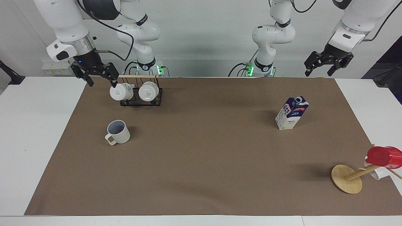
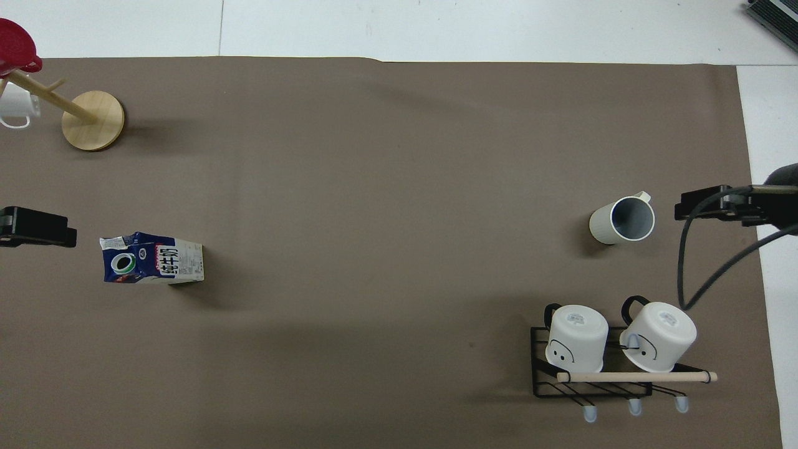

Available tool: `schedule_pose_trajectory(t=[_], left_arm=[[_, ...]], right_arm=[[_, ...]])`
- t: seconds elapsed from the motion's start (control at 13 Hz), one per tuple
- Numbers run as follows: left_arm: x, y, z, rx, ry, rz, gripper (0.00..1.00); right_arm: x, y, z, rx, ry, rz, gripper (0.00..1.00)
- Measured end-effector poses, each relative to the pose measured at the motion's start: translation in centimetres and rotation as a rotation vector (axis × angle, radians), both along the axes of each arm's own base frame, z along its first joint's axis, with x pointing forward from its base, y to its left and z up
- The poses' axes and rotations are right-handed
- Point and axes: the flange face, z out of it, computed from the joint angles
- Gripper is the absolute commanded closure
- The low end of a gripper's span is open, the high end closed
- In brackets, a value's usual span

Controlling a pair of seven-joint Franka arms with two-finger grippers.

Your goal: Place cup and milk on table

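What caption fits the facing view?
Cup and milk stand on the table; right claw open by the mug rack.

Facing camera: mounted high across the counter (image 1: 19, 141), looked toward both robots, at a distance. Overhead camera: stood above the robots' end, looked steeply down and forward. Shared: brown sheet (image 1: 201, 163) (image 2: 386, 187), seen half a turn apart.

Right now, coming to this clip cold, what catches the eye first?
The right gripper, fingers open, hangs in the air by the black rack with two white mugs, while the left gripper waits at its own end. On the brown sheet of the table, the cream cup stands farther from the robots than the rack. The milk carton stands toward the left arm's end.
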Motion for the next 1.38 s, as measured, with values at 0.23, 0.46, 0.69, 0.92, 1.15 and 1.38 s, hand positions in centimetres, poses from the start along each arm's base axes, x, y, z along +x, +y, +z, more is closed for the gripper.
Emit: schedule_pose_trajectory(t=[0.23, 0.46, 0.69, 0.92, 1.15, 1.38], left_arm=[[0.0, 0.0, -0.1, 0.0, 0.002, 0.0, 0.0], [0.0, 0.0, -0.1, 0.0, 0.002, 0.0, 0.0], [0.0, 0.0, -0.1, 0.0, 0.004, 0.0, 0.0], [0.0, 0.0, -0.8, 0.001, 0.017, 0.0, 0.0], [0.0, 0.0, -0.9, 0.001, 0.02, 0.0, 0.0], [-0.1, 0.0, -0.9, 0.001, 0.02, 0.0, 0.0]], right_arm=[[1.1, 0.3, -4.8, -0.005, -0.014, 0.001, 0.0], [3.2, 1.4, -9.9, -0.017, -0.024, 0.015, 0.0], [5.1, 1.7, -14.7, -0.031, -0.031, 0.017, 0.0], [5.4, 1.7, -18.7, -0.038, -0.042, 0.016, 0.0], [5.1, 1.7, -21.8, -0.043, -0.042, 0.016, 0.0], [4.9, 1.7, -23.6, -0.047, -0.04, 0.016, 0.0]])
